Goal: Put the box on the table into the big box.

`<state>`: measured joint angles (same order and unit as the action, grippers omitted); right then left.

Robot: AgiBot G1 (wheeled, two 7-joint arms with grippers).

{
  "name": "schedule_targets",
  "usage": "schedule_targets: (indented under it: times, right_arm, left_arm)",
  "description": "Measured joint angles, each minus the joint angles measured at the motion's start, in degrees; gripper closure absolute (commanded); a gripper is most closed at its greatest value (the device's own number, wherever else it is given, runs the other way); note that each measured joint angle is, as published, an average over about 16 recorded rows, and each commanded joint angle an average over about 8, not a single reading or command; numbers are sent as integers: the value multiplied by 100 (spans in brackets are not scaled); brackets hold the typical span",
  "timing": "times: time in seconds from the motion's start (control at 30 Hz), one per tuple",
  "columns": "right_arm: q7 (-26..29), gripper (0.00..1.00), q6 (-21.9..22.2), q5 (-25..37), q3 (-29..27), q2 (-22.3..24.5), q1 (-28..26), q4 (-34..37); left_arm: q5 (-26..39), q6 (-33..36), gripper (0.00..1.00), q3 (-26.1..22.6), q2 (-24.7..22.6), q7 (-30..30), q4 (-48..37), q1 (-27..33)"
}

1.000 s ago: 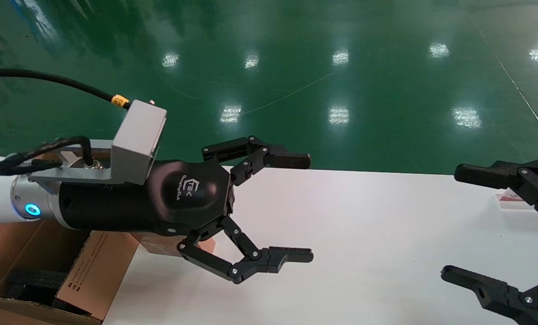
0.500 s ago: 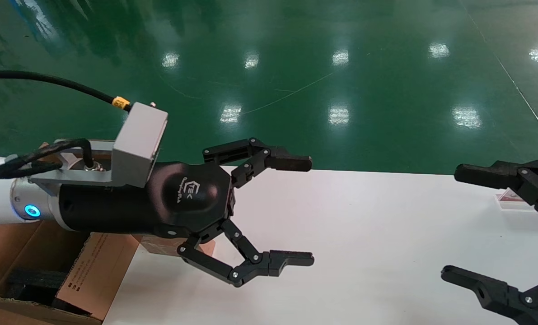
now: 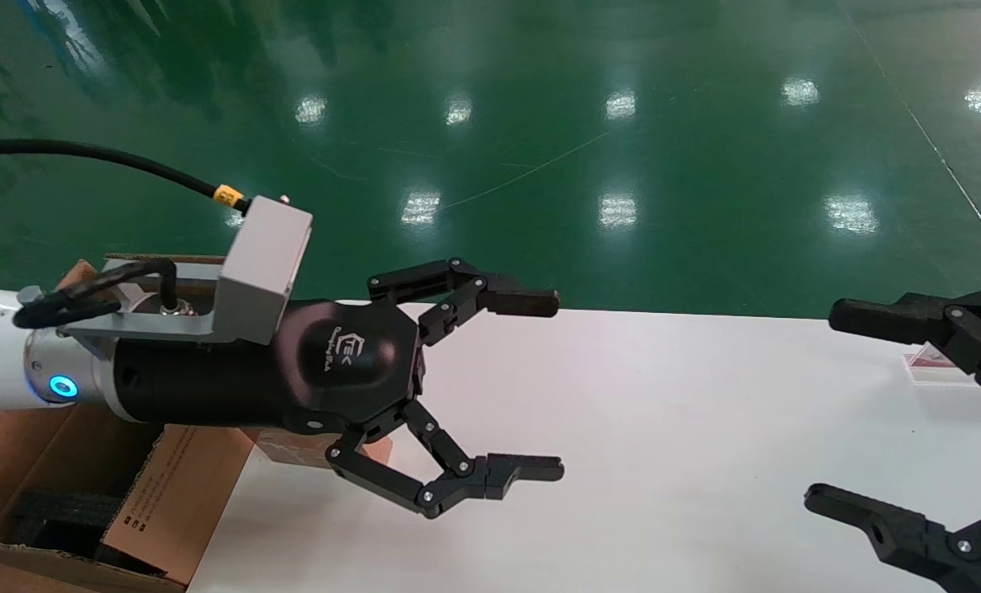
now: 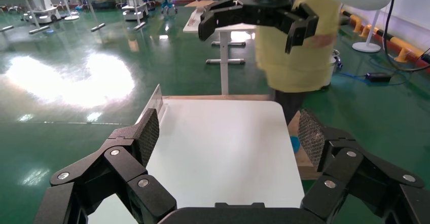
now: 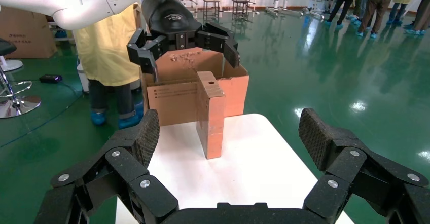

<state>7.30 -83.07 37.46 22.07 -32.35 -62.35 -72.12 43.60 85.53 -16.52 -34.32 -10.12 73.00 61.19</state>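
Position decides the coming move: the box point(image 5: 211, 113) stands on end near the left edge of the table point(image 3: 663, 428), just beside the big box point(image 5: 172, 100), and the left gripper point(image 3: 515, 383) hangs directly above it with its jaws spread wide and nothing between them. In the right wrist view the box's long axis runs upright, a small round hole in its top face, and the left gripper point(image 5: 185, 44) sits over that top end, fingers pointing down and outward past it rather than astride it. By my reading the gripper must come down or back before the fingers can close across the narrow faces. The left arm is plainly the nearer one; the right gripper point(image 3: 869, 412) waits at the table's far right side, well apart from the box, its jaws also wide and empty. The head view hides nearly all of this: the left wrist body covers the box, leaving only a brown corner point(image 3: 325, 449) peeping out beneath it, and of the big box only a flap point(image 3: 177, 494) with small black print and dark padding at the lower left. The left wrist view looks out over bare tabletop toward the right gripper point(image 4: 256, 11) and shows neither box. Only the right wrist camera shows box, carton and left gripper together.
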Motion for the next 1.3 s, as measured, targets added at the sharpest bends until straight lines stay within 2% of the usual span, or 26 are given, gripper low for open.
schedule_targets:
  times: [0.53,0.9,1.3]
  right_arm:
    - [0,0,0,0,1,0,0,0]
    - [0,0,0,0,1,0,0,0]
    - [-1,0,0,-1,1,0,0,0]
  left_arm:
    - [1119,-133,0,-241,274,425,-513,106]
    - [2066,34,0,-404,678,1106,-1673,538]
    - [3200,316,0,-700,969,2158,-3040,1430]
